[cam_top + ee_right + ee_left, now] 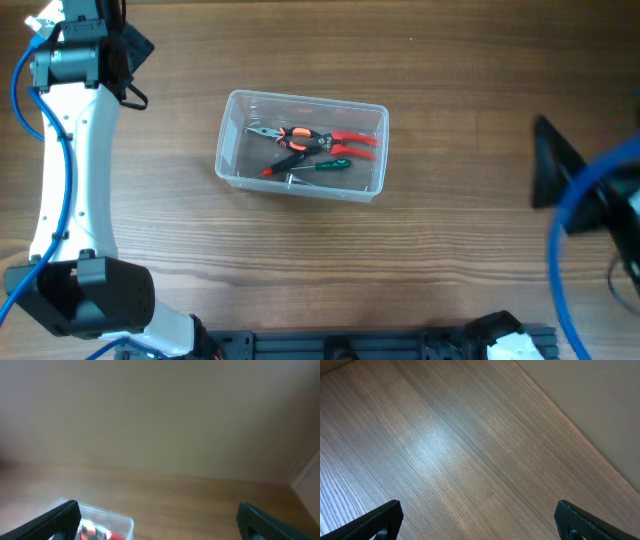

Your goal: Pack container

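Note:
The clear plastic container (232,170) sits on the wooden table left of centre. Inside it lie red-handled pliers (345,140), an orange-and-black tool (295,138) and a green-handled screwdriver (330,165). My left gripper (479,522) is open and empty over bare table at the far left, well away from the container. My right gripper (159,520) is open and empty at the right side, raised; the container (122,522) shows blurred at the lower left of the right wrist view.
The left arm (70,150) runs down the left side of the table. The right arm (590,195) with its blue cable is at the right edge. The table's far edge meets a pale wall in the left wrist view (600,405).

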Controlling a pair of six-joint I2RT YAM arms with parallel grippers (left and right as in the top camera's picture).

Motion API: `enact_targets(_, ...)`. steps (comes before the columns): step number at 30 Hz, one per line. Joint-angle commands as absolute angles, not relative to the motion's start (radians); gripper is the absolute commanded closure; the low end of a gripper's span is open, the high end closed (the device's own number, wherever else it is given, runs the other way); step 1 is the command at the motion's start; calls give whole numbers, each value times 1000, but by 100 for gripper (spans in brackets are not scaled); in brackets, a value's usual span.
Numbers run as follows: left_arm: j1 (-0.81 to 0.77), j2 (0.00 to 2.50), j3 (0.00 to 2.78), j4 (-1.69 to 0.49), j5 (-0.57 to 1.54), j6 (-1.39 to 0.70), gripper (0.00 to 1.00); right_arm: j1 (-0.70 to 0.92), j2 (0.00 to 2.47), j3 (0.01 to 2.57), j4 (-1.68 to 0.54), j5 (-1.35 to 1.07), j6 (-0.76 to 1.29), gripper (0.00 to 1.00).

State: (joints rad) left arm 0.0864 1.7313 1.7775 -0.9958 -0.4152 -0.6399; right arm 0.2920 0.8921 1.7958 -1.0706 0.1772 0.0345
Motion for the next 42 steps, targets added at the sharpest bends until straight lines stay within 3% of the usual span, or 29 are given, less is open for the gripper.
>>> enact_targets(1,88,1708,1782,-997,-428,-624,0,187,757,1601,-1040,106,60,0)
enact_targets(11,88,1708,1782,-997,-428,-624,0,-16,471,934,-786,-186,-7,0)
enact_targets(19,88,1708,1782,-997,-428,-624,0,-24,256,518,-706,-194,11,0)
enact_targets(28,88,1708,1782,-997,-427,-624,0,-24,58,336,-681,-216,12,0)
enact_targets(42,88,1708,1782,-996,-428,-624,0,-24,2,188,-679,-253,89,0)
